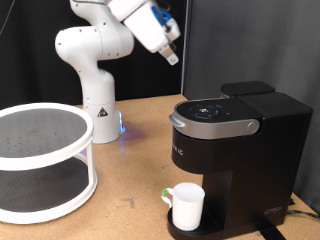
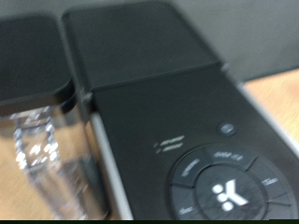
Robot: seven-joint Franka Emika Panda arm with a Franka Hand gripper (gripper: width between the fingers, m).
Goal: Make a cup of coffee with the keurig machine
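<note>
Cup (image 1: 187, 205) sits on the keurig's (image 1: 235, 150) drip tray, under the spout, so the vessel looks already placed. The keurig's lid is down. The pincer (image 1: 172, 58) hangs in the air well above the keurig, up and toward the exterior view's left of it, touching nothing; whether its fingers are apart or together I cannot tell. The wrist view looks down on the keurig's top, with the round button panel (image 2: 224, 191) and the clear water tank (image 2: 37, 159) beside it. My judgement: the step in hand is the approach to the top panel, calling for a careful descent onto the brew button.
</note>
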